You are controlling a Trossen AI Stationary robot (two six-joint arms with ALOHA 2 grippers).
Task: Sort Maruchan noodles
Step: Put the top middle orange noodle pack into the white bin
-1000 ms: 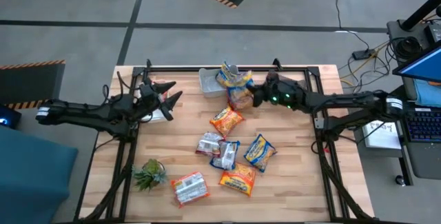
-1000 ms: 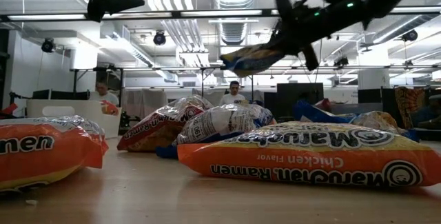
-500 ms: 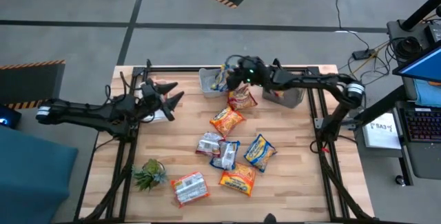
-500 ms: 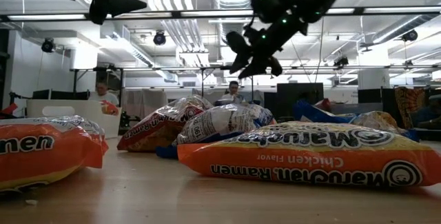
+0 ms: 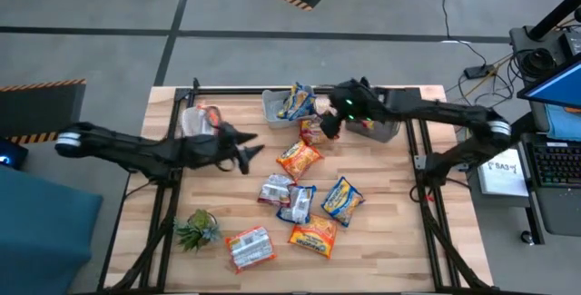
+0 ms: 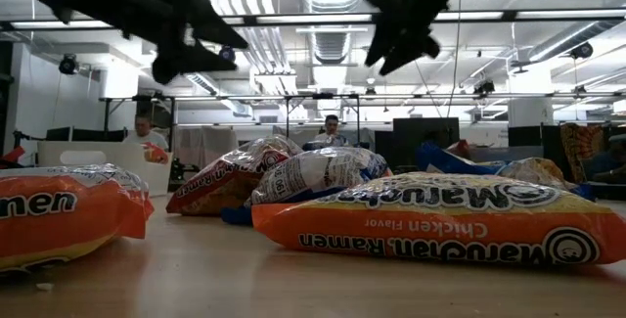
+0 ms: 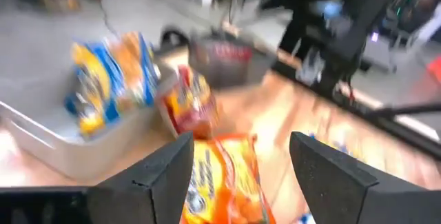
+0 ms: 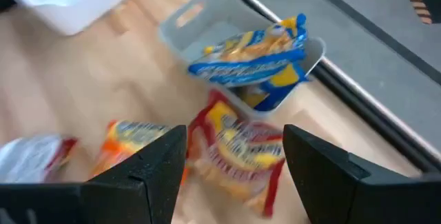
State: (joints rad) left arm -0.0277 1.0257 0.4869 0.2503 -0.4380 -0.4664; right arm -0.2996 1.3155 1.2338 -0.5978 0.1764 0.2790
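Note:
Maruchan noodle packets lie scattered mid-table: an orange one [image 5: 298, 159], a red one [image 5: 314, 131], white ones [image 5: 275, 189] and others nearer the front edge. A blue-and-yellow packet [image 8: 251, 55] lies in the grey bin [image 8: 207, 24] at the far edge, sticking out over its rim. My right gripper [image 5: 325, 124] hovers open above the red packet [image 8: 238, 151], beside that bin. My left gripper [image 5: 249, 154] hangs open in the air just left of the orange packet [image 7: 220, 182].
A clear bin [image 5: 201, 118] stands at the far left and a second grey bin [image 5: 377, 128] at the far right. A small green plant [image 5: 197, 230] sits near the front left. The black frame rails [image 5: 163, 213] run along both table sides. People show in the room behind the table.
My right gripper carried a blue-and-yellow packet left to the grey far bin, opened and let it go into the bin, then drew back toward the right and near side. My left gripper has moved toward the table's right, up to the orange packet, staying open.

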